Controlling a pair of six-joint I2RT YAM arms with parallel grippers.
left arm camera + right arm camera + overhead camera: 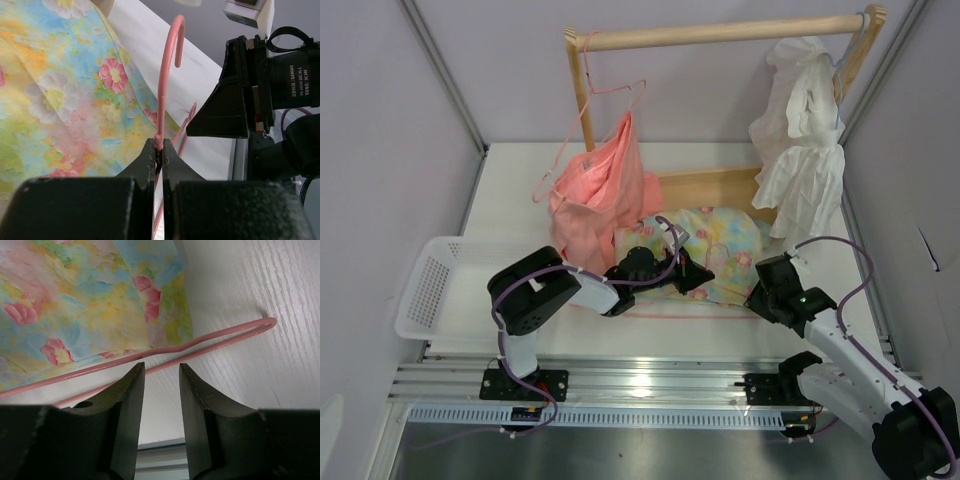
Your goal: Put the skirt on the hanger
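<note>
left gripper (158, 146) clamps hanger (161, 90); right gripper (161, 368) seemingly astride.

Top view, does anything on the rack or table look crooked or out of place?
Yes. At the left end of the rack, the spare pink hanger sits tilted, and the salmon garment sags off it toward the table. The skirt lies on the table, not yet on its hanger.

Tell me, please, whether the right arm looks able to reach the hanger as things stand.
Probably yes: the right hand is open right by the hanger, whose end lies on the bare table, and the skirt does not cover that stretch.
</note>
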